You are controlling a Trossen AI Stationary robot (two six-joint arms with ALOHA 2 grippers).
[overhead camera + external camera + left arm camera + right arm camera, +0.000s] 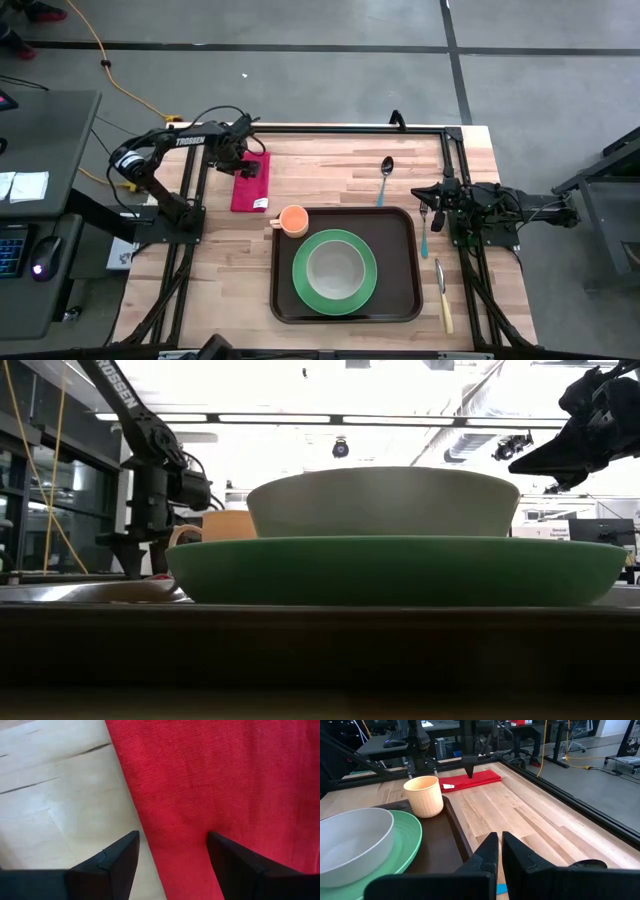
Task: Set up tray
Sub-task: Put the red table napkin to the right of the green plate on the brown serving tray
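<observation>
Tray (400, 225), dark brown, lay on the wooden table (330, 180) near its front edge, carrying a green plate (368, 290) with a grey bowl (334, 267) on it and an orange cup (293, 220) in its far left corner. At the table's far left, the left gripper (172, 860) stood down over a red napkin (251, 180) with its fingers spread wide, one over the cloth and one over bare wood. The right gripper (499, 851) waited above the table beside the tray's right rim with its fingers pressed together, empty, with a fork (424, 228) and a knife (443, 295) on the wood along that side and a spoon beyond the far rim.

I note dark brown tray (405, 262); green plate (305, 285), grey-white bowl (334, 268) on it; orange cup (293, 220) at ten o'clock; plain red cloth (252, 181); pale striped wood table (330, 170).
</observation>
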